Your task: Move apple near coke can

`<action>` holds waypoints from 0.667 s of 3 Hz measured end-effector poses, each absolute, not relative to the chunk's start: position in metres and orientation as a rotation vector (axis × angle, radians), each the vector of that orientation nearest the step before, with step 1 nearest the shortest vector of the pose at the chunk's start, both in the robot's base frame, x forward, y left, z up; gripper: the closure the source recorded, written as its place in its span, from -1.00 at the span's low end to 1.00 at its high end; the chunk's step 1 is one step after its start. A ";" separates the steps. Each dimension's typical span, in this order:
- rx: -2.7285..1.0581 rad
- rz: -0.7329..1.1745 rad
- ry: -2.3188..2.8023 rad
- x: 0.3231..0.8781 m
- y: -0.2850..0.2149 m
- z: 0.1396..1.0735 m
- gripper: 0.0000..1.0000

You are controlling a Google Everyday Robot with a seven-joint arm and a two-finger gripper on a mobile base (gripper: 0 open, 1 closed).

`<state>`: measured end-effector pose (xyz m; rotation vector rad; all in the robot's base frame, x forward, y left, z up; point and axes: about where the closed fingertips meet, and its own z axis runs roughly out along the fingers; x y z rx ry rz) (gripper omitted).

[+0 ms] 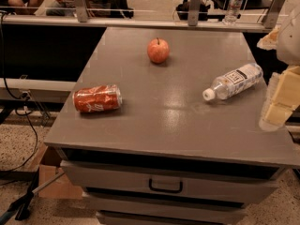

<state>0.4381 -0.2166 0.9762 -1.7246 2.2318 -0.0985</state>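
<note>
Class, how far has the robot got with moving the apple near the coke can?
Nothing looks done: the apple stands apart from the coke can, which lies on its side. In hand: the end effector is at the picture's right edge, away from the apple. Left: grasping, carrying, placing.

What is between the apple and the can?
Nothing: the camera view shows bare tabletop between apple and can. The bottle lies off to the right, near the gripper at the right edge.
</note>
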 end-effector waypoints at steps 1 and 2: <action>-1.724 -0.099 2.232 0.438 -0.217 0.976 -1.00; -1.687 0.001 2.193 0.448 -0.216 0.975 -1.00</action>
